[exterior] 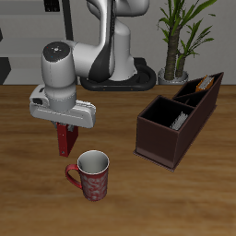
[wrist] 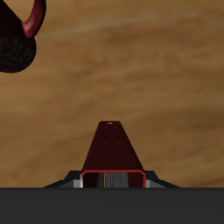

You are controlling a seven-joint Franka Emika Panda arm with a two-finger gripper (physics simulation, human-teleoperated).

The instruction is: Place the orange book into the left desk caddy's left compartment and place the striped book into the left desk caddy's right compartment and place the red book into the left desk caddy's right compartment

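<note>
Claw point(exterior: 64, 129) is clamped on the red book point(exterior: 64, 140), held upright near the table point(exterior: 28, 198) in the left half of the scene, just behind the mug point(exterior: 91, 175). To do this well, lift it clear, then carry it right to the left desk caddy point(exterior: 171, 138) and lower it into the right compartment point(exterior: 168, 114). One red book, one caddy, one mug; an orange book point(exterior: 204, 85) seems to sit at the caddy's far end.

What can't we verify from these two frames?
- Red book: exterior view, upper part behind the gripper; grip contact unclear. Wrist view shows it with its lower part hidden by the gripper.
- Caddy contents: exterior view, too small to identify.
- Mug: wrist view, cropped by the frame.
</note>
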